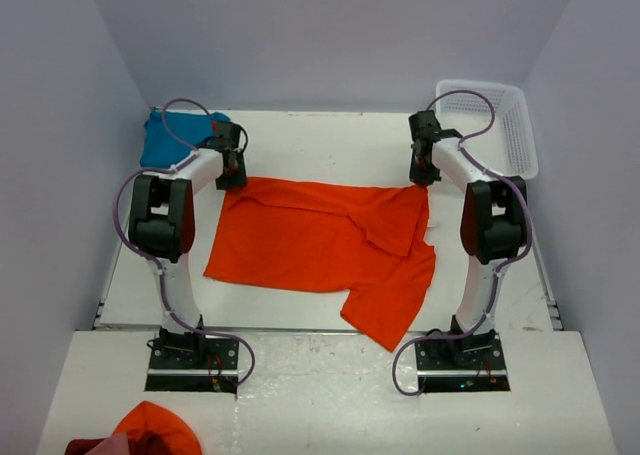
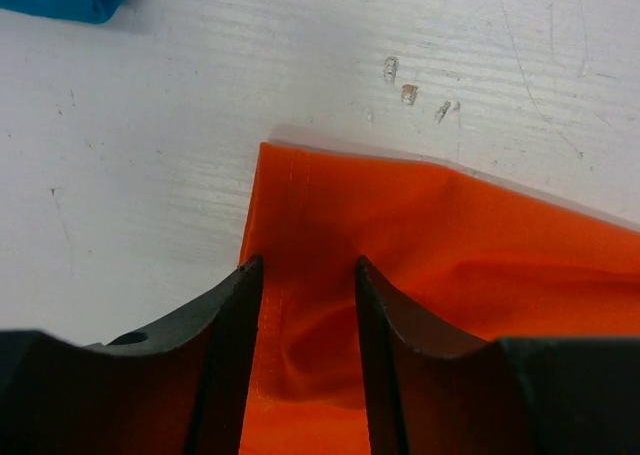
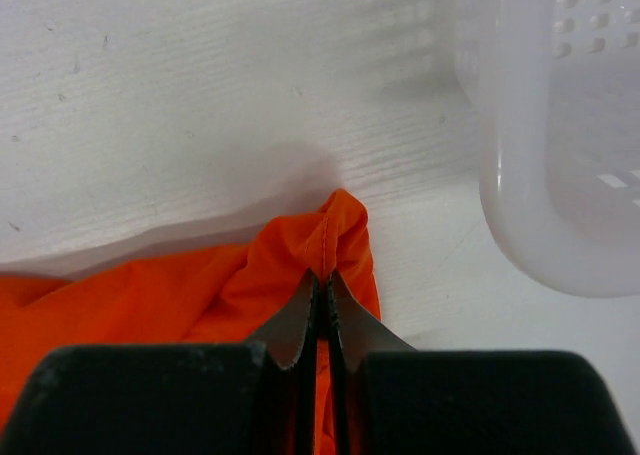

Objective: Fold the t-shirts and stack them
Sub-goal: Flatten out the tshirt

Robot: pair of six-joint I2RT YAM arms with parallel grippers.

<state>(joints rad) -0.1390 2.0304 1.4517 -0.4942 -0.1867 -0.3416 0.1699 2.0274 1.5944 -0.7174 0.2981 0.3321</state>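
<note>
Top and wrist views of a two-arm station. The orange t-shirt [image 1: 310, 245] is spread, partly creased, across the middle of the white table [image 1: 330, 140], with one sleeve folded over the body and its lower right part reaching the near edge of the table. The teal-blue t-shirt [image 1: 160, 145] lies folded at the far left corner of the table, just behind the left arm and apart from the orange one. The far left corner of the orange t-shirt is straddled by the left pincer [image 2: 308, 275]: its fingers [image 2: 235, 345] are set moderately apart, and wrinkled fabric is seen in the gap between them, without a visible clamp. The far right corner of the same shirt is pinched at its hem by the right pincer [image 3: 322, 280], whose jaws are closed on the cloth, so that a small peak of fabric is raised beyond the tips. A white perforated plastic basket [image 1: 480, 83] is placed at the far right corner of the table, just beside the right pincer; both shirts are found outside it, on the table. A separate heap of orange and dark red cloth [image 1: 150, 427] is seen on the near ledge, left of the arm bases.
</note>
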